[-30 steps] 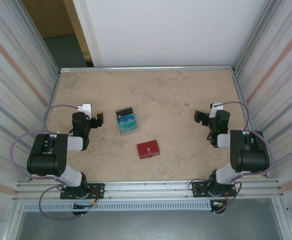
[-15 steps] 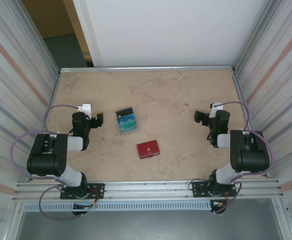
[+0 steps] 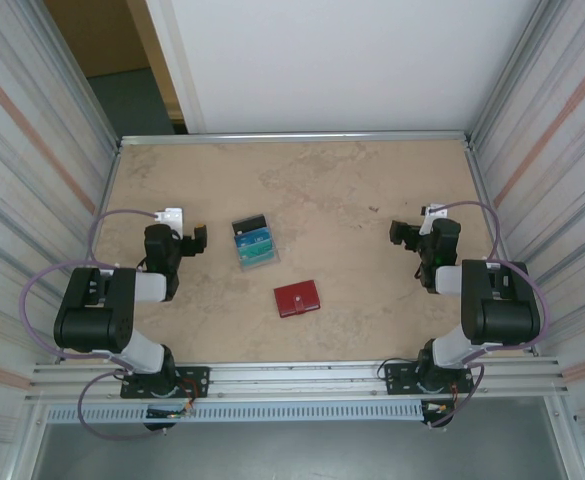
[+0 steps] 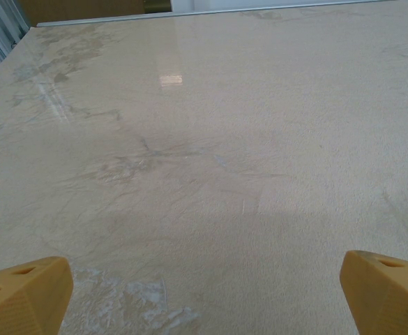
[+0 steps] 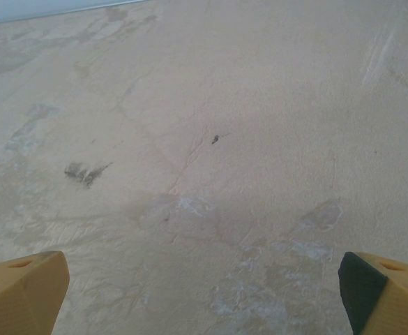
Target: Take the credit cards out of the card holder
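A: From the top, where is the small flat dark-red card holder (image 3: 297, 298) lying?
B: It's lying closed on the beige stone-patterned worktop (image 3: 352, 190), between the 2 arms, with a stack of teal and black cards (image 3: 253, 243) sitting just beyond it.
A: And the left wrist?
B: The left gripper (image 4: 204, 296) is standing wide open over bare worktop.
A: The right wrist?
B: The right gripper (image 5: 204, 296) is gaping too, holding nothing.
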